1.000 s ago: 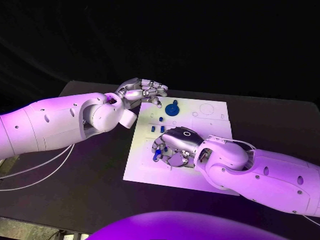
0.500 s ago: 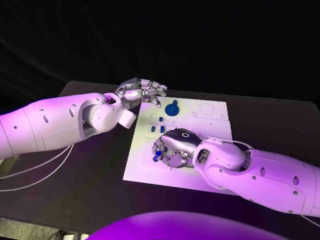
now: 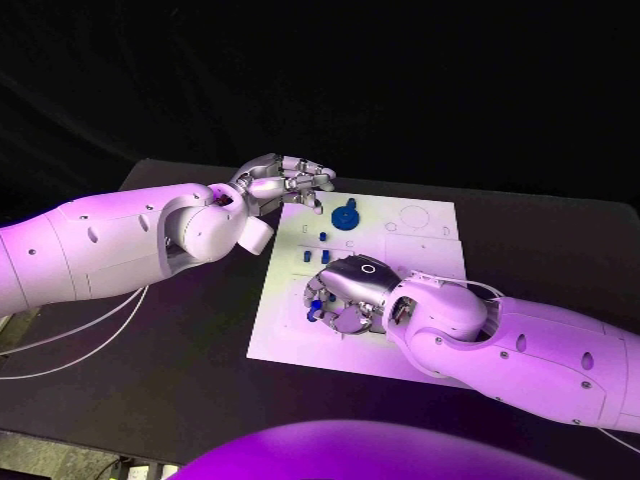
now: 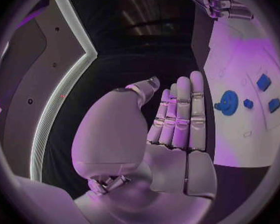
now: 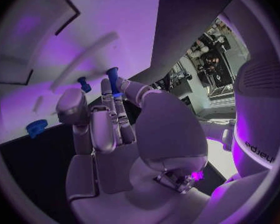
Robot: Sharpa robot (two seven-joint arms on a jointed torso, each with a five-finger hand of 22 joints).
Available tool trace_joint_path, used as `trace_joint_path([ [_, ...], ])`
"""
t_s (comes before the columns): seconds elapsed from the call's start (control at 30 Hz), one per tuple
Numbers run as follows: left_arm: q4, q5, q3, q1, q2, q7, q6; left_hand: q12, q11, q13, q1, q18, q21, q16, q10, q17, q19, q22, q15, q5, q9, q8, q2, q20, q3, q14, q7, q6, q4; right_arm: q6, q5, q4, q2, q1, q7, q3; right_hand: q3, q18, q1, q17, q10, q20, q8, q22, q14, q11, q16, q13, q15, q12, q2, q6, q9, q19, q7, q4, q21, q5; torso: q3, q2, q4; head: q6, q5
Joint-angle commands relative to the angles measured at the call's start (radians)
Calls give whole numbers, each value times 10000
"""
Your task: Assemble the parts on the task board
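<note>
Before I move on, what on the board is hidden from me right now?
- Head view: the right hand covers the white task board beneath it.
- Right wrist view: the fingers hide some of the small blue part; whether it is pinched is unclear.
- Left wrist view: the board's markings are too small to read.

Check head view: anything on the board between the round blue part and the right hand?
Yes. Between the round blue part and the right hand, small blue parts sit on the task board, seen in the head view.

head camera overhead, wrist cameras close, sharing task board [image 3: 407, 240]
</note>
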Motion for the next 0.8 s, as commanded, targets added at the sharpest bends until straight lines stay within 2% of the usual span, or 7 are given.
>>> trace_joint_path([
  [0.03,26,-8,7,-1,12,98,2,68,17,13,-51,42,-54,24,-77,-8,5,-13,13,8,-15,44,88,30,-42,-73,2,-92,15,236,-97,-33,43,-60,-11,-53,-95,-20,-257,-11,-182,14,-38,-19,111,38,-51,-40,-22,-163,-134,-180,25,-90,92,21,-79,39,-1,-7,-6,-14,-26],
  [0.17,30,-8,7,0,9,69,24,68,17,13,-51,42,-54,24,-77,-8,5,-13,13,8,-15,44,88,30,-42,-73,2,-92,15,71,-15,-37,36,-66,-26,-63,-236,-24,-550,-25,-689,142,-332,-47,104,258,-42,-134,157,-514,-399,-687,-83,-120,315,136,-178,93,4,-5,2,-17,-57],
  [0.3,28,-8,7,0,2,96,-53,79,16,12,-43,44,-60,26,-87,-8,9,-18,11,8,-18,53,87,29,-41,-75,3,-103,9,-188,70,-16,-10,-69,-104,-68,-475,-6,-753,-43,-988,230,-465,-78,88,342,-30,-205,234,-555,-671,-889,-136,-145,362,219,-267,173,2,-11,-10,5,-84],
  [0.43,26,-8,7,0,-6,107,-89,89,14,13,-31,45,-62,28,-89,-8,14,-21,9,10,-19,61,103,28,-29,-75,2,-105,5,-534,215,87,-144,-70,-92,-70,-741,17,-877,-73,-1283,274,-562,-118,70,361,-26,-250,259,-553,-851,-1016,-177,-173,344,296,-364,232,-12,-14,-19,8,-96],
  [0.57,22,-8,7,0,-13,115,-98,89,14,13,-31,45,-62,28,-89,-8,14,-21,9,10,-19,61,103,28,-29,-75,2,-105,5,-985,401,312,-362,-71,22,-71,-915,22,-931,-94,-1441,289,-600,-125,57,374,-27,-260,269,-516,-910,-1043,-193,-172,351,357,-392,282,4,-5,-5,19,-104],
  [0.8,6,-8,7,0,-32,111,-95,89,14,13,-31,45,-62,28,-89,-8,14,-21,9,10,-19,61,103,28,-29,-75,2,-105,5,-2143,1206,802,-964,20,674,-32,-967,49,-870,-245,-1452,295,-594,-195,13,376,-92,-247,271,-439,-871,-991,-192,-226,363,370,-530,382,-1,-22,-24,36,-136],
])
